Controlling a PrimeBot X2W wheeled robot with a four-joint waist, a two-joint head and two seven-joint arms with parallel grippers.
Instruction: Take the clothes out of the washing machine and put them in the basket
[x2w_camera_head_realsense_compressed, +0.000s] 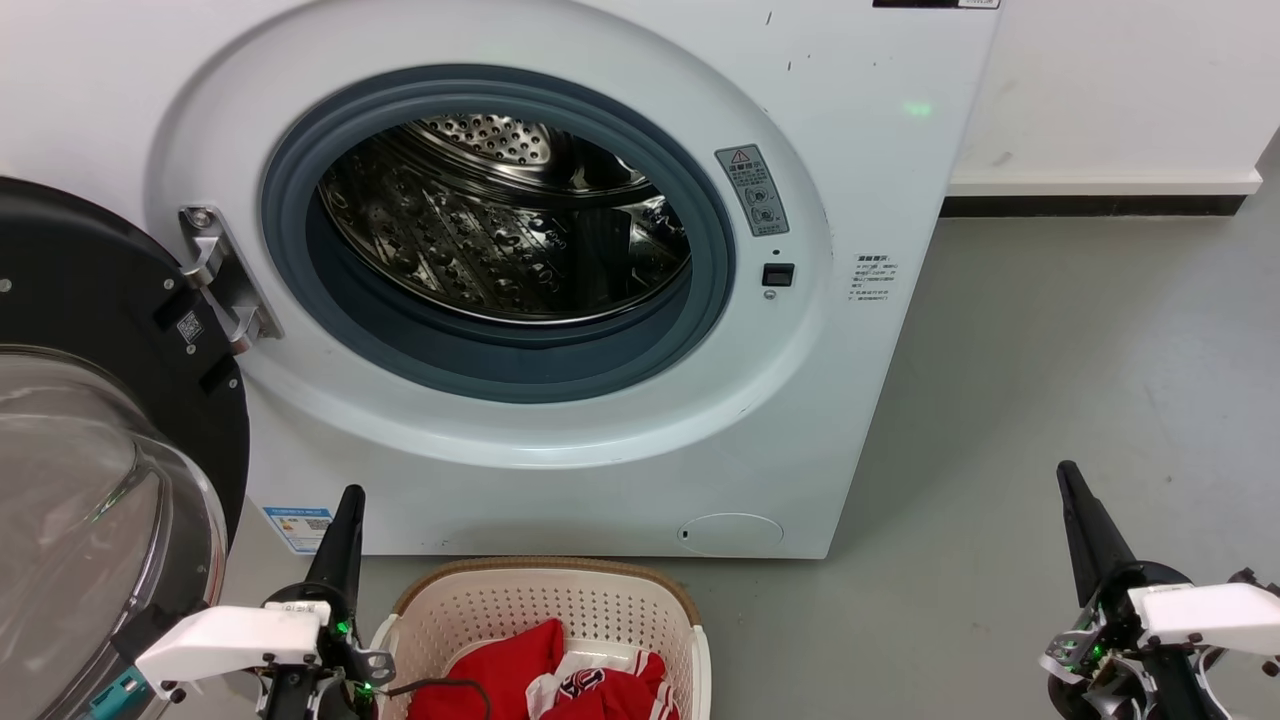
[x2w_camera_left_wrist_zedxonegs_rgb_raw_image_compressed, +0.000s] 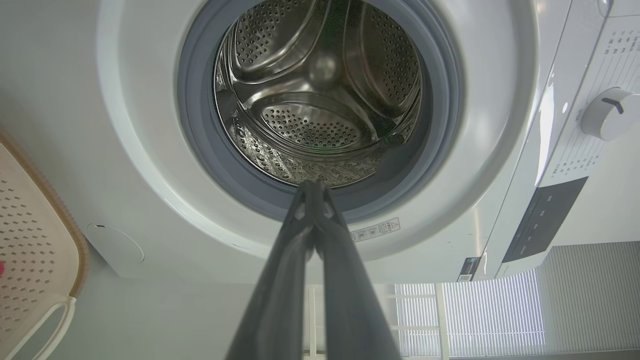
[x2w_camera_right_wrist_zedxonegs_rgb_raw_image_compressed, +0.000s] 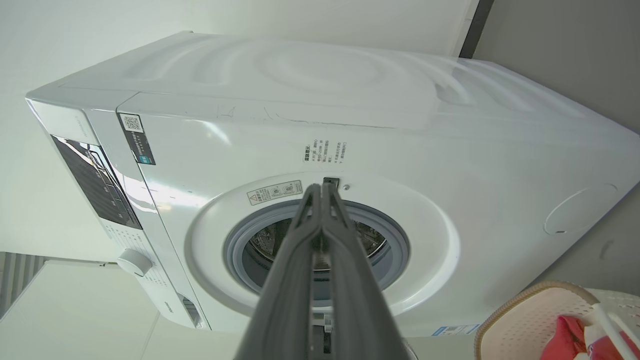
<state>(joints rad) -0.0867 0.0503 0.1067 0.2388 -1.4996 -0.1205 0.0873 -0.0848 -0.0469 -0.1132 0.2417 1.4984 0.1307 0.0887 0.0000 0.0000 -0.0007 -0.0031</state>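
Note:
The white washing machine (x2w_camera_head_realsense_compressed: 520, 300) stands before me with its door swung open to the left and only bare steel showing in the drum (x2w_camera_head_realsense_compressed: 500, 230). Red clothes (x2w_camera_head_realsense_compressed: 545, 680), one with a round emblem and striped cuff, lie in the cream basket (x2w_camera_head_realsense_compressed: 540, 590) on the floor in front of it. My left gripper (x2w_camera_head_realsense_compressed: 348, 500) is shut and holds nothing, just left of the basket. My right gripper (x2w_camera_head_realsense_compressed: 1068, 478) is shut too, far right over the floor. In the wrist views the left gripper (x2w_camera_left_wrist_zedxonegs_rgb_raw_image_compressed: 312, 186) and the right gripper (x2w_camera_right_wrist_zedxonegs_rgb_raw_image_compressed: 320, 189) both point at the machine, fingertips together.
The black-rimmed glass door (x2w_camera_head_realsense_compressed: 90, 450) hangs open at the left, close to my left arm. Grey floor (x2w_camera_head_realsense_compressed: 1050, 380) spreads to the right of the machine, up to a white wall with a dark baseboard (x2w_camera_head_realsense_compressed: 1090, 205).

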